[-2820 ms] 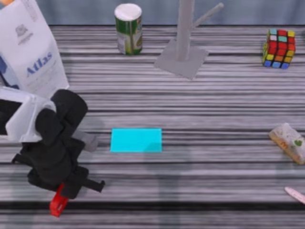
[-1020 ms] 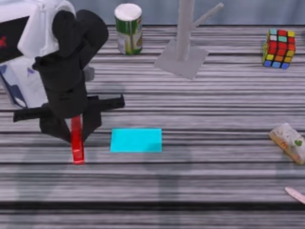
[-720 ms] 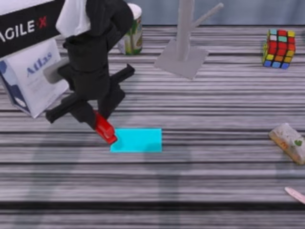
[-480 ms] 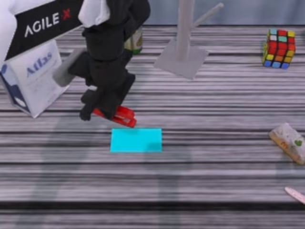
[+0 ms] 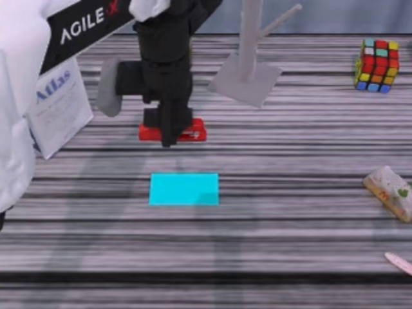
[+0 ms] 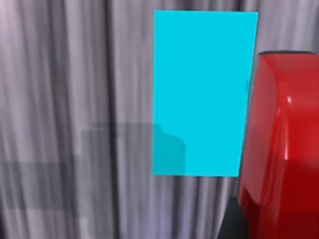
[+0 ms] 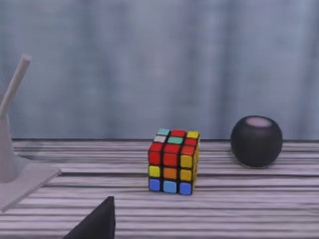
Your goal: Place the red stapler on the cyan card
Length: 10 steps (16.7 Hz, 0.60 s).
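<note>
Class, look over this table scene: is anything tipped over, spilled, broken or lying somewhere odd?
Nothing looks spilled or broken. The red stapler is off the table, held level in the left gripper, beyond the cyan card, which lies flat and bare. The puzzle cube sits at the far right. The rest stands or lies apart, undisturbed.
</note>
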Tool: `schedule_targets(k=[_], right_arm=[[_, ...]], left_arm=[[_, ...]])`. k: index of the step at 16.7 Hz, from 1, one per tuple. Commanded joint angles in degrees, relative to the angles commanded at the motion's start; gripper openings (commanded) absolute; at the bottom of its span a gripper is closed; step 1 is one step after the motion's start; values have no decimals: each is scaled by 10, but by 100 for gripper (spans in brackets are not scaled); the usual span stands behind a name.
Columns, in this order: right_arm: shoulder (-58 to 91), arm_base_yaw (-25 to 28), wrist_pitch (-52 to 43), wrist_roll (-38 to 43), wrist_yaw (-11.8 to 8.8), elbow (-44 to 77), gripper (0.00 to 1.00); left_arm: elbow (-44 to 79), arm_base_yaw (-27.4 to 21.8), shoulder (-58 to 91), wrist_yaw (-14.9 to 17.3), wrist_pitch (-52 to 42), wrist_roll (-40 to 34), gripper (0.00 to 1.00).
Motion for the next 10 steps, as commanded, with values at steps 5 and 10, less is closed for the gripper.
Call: schedule_targets(k=[5, 10], right_arm=[[0, 0, 0, 0, 0, 0, 100], [0, 0, 0, 0, 0, 0, 100]], left_arm=[[1, 3, -2, 0, 1, -3, 0], [-55, 2, 7, 0, 66, -2, 0]])
